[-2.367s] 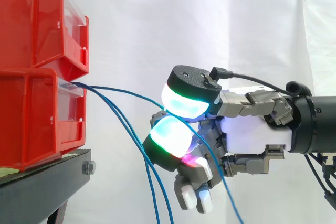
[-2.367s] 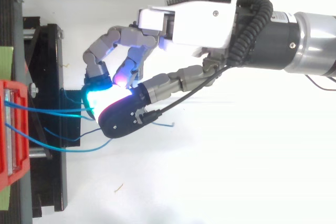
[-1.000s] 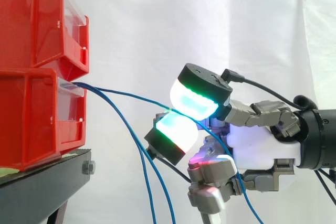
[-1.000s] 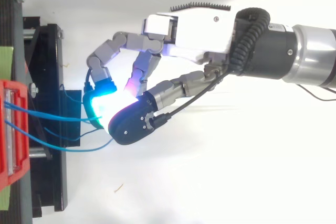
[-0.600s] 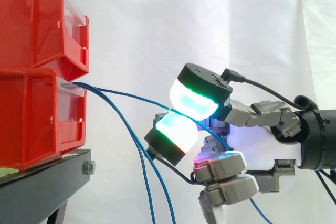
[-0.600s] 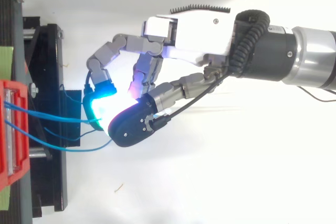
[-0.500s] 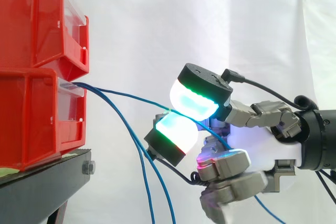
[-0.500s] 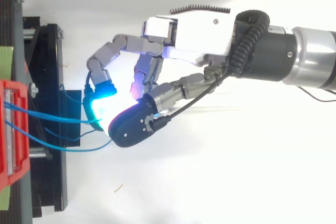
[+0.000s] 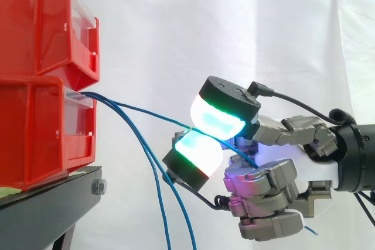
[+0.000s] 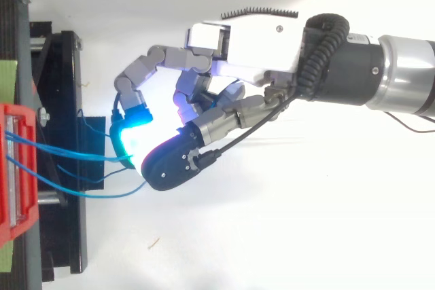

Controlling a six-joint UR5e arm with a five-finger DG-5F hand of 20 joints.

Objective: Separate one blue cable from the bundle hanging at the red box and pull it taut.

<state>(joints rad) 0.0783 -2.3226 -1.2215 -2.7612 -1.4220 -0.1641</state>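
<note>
Several thin blue cables leave the front of the lower red bin (image 9: 35, 127). One blue cable (image 9: 146, 109) runs in a shallow slope to my hand (image 9: 319, 171), where two glowing fingertips (image 9: 220, 118) pinch it. From above, that cable (image 10: 68, 152) reaches the cyan pad of my hand (image 10: 251, 39). The other fingers are curled in under the palm. The remaining cables (image 9: 159, 197) hang down loose between the bins and the hand.
A second red bin (image 9: 41, 27) is stacked on the lower one, both on the black stand (image 9: 47, 209) at the left. A white curtain hangs behind. In the top view the bin's edge (image 10: 10, 181) and the stand (image 10: 64, 100) lie along the left side.
The hand has drifted a little to the right, away from the bins, keeping its pinch. Its lower fingers have curled up under the palm, and the cable's trailing end has risen with them.
</note>
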